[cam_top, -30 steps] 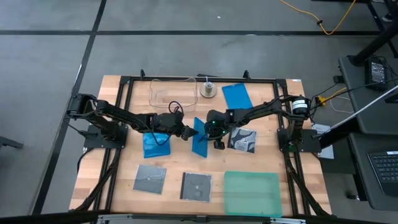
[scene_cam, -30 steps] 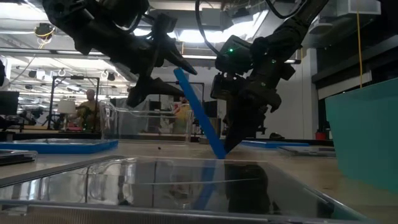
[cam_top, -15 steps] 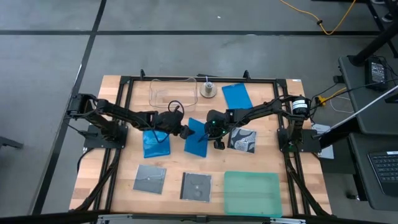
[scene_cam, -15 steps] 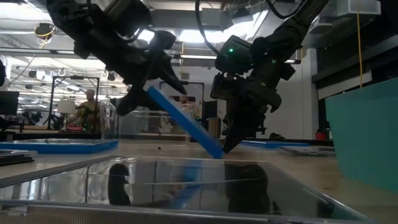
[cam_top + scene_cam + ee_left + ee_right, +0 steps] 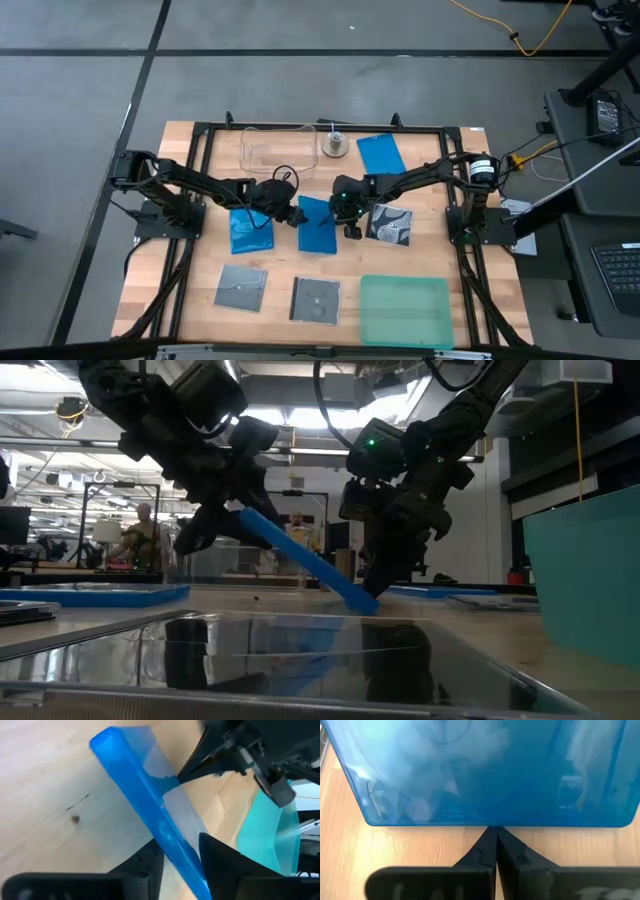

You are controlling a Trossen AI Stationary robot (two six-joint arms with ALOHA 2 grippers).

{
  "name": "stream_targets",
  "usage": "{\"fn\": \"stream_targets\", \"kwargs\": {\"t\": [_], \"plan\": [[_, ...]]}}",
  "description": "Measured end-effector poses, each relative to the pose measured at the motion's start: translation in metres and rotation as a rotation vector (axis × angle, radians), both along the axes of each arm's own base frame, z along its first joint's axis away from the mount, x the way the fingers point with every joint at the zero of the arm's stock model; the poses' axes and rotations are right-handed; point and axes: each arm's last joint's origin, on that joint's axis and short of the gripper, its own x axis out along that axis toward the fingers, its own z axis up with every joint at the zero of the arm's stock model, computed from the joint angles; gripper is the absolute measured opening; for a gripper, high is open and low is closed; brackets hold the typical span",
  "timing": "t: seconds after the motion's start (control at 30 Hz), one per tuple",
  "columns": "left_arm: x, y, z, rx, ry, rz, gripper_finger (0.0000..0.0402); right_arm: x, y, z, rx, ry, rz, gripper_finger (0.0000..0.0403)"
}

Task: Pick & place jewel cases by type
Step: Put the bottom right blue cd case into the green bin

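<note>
Left gripper (image 5: pixel 225 520) taking the raised left edge of the tilted blue jewel case (image 5: pixel 317 222) at table centre, fingers (image 5: pixel 227 865) straddling that edge; full pinch not yet confirmable. Case leaning, right edge down on the wood. Right gripper (image 5: pixel 347 221), jaws pressed together, empty, bracing tips against that lower edge. Step in hand: handover to a lift. Next: firm clamp, right tips clearing off, then carrying left towards the flat blue case (image 5: pixel 251 232).

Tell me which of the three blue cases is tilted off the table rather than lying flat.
The middle blue case, between the two grippers: the left gripper lifts one edge while the other edge rests on the wood. The blue case at left and the one at the back lie flat.
</note>
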Motion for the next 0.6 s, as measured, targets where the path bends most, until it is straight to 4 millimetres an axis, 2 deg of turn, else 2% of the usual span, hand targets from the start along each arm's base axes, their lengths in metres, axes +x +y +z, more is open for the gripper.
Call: {"fn": "stream_targets", "kwargs": {"t": [0.3, 0.47, 0.6], "plan": [[0.001, 0.0, 0.001, -0.011, -0.02, -0.005, 0.004, -0.001, -0.001, 0.0, 0.004, 0.014, -0.007, 0.0006], [0.002, 0.0, 0.002, -0.003, -0.036, -0.012, 0.0032, -0.005, -0.002, 0.004, -0.021, 0.044, -0.028, 0.0006], [0.002, 0.001, 0.003, 0.0, -0.04, -0.012, 0.0034, -0.012, -0.005, 0.02, -0.133, 0.052, -0.059, 0.0006]]}}
